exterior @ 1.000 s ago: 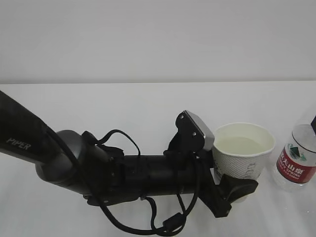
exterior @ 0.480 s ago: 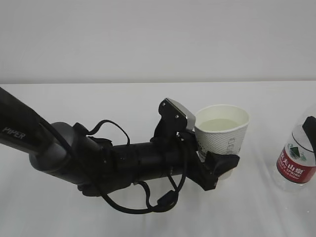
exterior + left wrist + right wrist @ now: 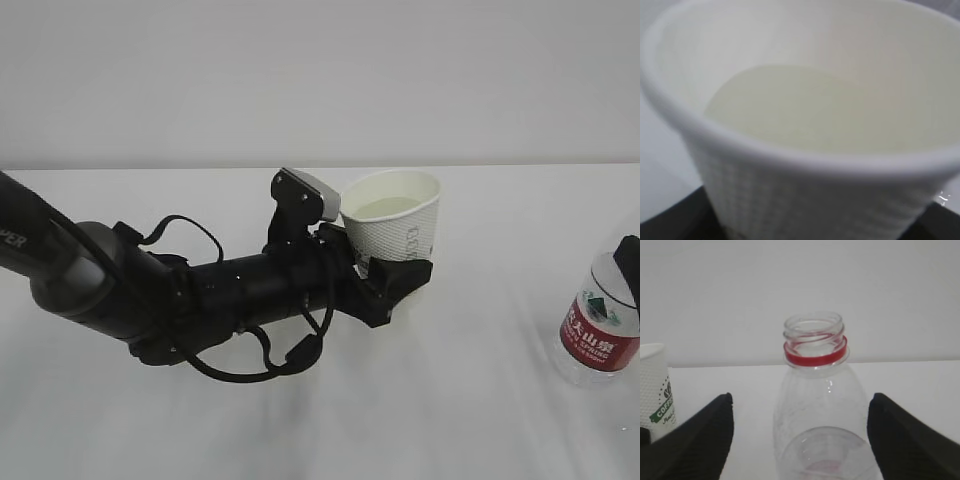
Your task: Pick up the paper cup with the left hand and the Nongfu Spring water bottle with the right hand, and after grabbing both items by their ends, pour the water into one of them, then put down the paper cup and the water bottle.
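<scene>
The white paper cup (image 3: pixel 393 222) sits in my left gripper (image 3: pixel 392 272), which is shut on its lower half. The cup leans a little to the left. Pale water (image 3: pixel 388 207) lies inside it. In the left wrist view the paper cup (image 3: pixel 805 190) fills the frame, the water (image 3: pixel 800 112) shows, and my fingers (image 3: pixel 667 225) are dark corners below. The Nongfu Spring water bottle (image 3: pixel 600 322) stands upright at the right edge, uncapped. My right gripper (image 3: pixel 800 440) is open around the bottle (image 3: pixel 815 390), with a gap on one side. One black finger (image 3: pixel 628 262) shows by its shoulder.
The white table (image 3: pixel 480 420) runs back to a plain white wall (image 3: pixel 320 80). My thick black left arm (image 3: pixel 150 300), with its loose cables, lies across the left and middle of the table. The cup's printed side (image 3: pixel 657 400) shows at the left in the right wrist view.
My left arm has carried the cup to the left and farther back, away from the bottle. The bottle has stayed in place and the right gripper has barely moved.
</scene>
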`<state>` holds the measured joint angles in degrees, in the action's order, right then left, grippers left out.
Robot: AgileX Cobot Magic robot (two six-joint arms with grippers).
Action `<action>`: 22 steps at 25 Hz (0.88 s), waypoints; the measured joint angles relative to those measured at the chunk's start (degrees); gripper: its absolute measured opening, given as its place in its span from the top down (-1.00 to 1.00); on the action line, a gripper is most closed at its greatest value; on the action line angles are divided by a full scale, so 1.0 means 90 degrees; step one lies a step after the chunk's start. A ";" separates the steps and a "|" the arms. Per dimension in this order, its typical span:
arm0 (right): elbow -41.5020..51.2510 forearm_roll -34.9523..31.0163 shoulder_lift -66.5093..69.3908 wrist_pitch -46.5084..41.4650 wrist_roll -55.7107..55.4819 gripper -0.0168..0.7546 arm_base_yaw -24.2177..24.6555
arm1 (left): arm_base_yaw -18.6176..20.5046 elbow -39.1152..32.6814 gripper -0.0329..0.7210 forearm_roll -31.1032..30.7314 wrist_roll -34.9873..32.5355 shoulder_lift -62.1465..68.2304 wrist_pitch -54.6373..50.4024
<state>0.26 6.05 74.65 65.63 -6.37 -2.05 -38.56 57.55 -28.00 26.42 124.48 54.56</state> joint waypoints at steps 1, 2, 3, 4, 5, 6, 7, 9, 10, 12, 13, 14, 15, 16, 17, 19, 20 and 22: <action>0.0000 -0.0039 0.0000 0.0000 0.0000 -0.68 0.0000 | 0.0061 0.0000 -0.47 0.0000 0.0000 0.0000 0.0000; 0.0000 -0.0086 0.0000 0.0000 0.0000 -0.67 0.0000 | 0.0121 0.0000 -0.47 0.0000 0.0000 0.0000 0.0000; 0.0000 -0.0170 0.0000 0.0000 0.0000 -0.68 0.0000 | 0.0182 0.0000 -0.47 0.0000 0.0000 0.0000 0.0003; 0.0000 -0.0250 0.0000 0.0000 0.0000 -0.67 0.0000 | 0.0248 0.0000 -0.47 0.0000 0.0000 0.0000 0.0003; 0.0000 -0.0291 0.0000 0.0000 0.0000 -0.67 0.0000 | 0.0301 0.0000 -0.47 0.0000 0.0000 0.0000 0.0014; 0.0000 -0.0333 0.0000 0.0000 0.0000 -0.67 0.0000 | 0.0355 0.0000 -0.47 0.0000 0.0000 0.0000 0.0014; 0.0000 -0.0364 0.0000 0.0000 0.0000 -0.67 0.0000 | 0.0412 0.0000 -0.47 0.0000 0.0000 0.0000 0.0032; 0.0000 -0.0423 0.0000 0.0000 0.0012 -0.67 0.0000 | 0.0539 -0.0027 -0.47 0.0000 0.0000 0.0000 0.0072; 0.0000 -0.0436 0.0000 0.0000 0.0012 -0.67 0.0000 | 0.0586 -0.0042 -0.47 0.0000 0.0000 0.0000 0.0101; 0.0000 -0.0451 0.0000 0.0000 0.0012 -0.67 0.0000 | 0.0691 -0.0095 -0.47 0.0000 0.0000 0.0000 0.0114; 0.0000 -0.0462 0.0000 0.0000 0.0012 -0.67 0.0000 | 0.0742 -0.0126 -0.47 0.0000 0.0000 0.0000 0.0123; 0.0000 -0.0462 0.0000 0.0000 0.0012 -0.67 0.0000 | 0.0790 -0.0141 -0.47 0.0000 0.0000 0.0000 0.0123; 0.0000 -0.0462 0.0000 0.0000 0.0012 -0.67 0.0000 | 0.0851 -0.0151 -0.47 -0.0014 0.0000 0.0000 0.0123; 0.0000 -0.0462 0.0000 0.0000 0.0012 -0.67 0.0000 | 0.0910 -0.0151 -0.47 -0.0043 0.0000 0.0000 0.0139; 0.0000 -0.0465 0.0000 0.0000 0.0012 -0.67 0.0000 | 0.0986 -0.0151 -0.46 -0.0057 0.0000 0.0000 0.0151; 0.0000 -0.0465 0.0000 0.0000 0.0012 -0.67 0.0000 | 0.1097 -0.0151 -0.46 -0.0072 0.0000 0.0000 0.0177; 0.0000 -0.0465 0.0000 0.0000 0.0012 -0.67 0.0000 | 0.1143 -0.0151 -0.46 -0.0072 0.0000 0.0000 0.0187; 0.0000 -0.0465 0.0000 0.0000 0.0012 -0.67 0.0000 | 0.1250 -0.0151 -0.46 -0.0072 0.0000 0.0000 0.0202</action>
<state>0.26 1.87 74.65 65.63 -6.26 -2.05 -27.32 56.19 -28.64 26.42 124.48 56.38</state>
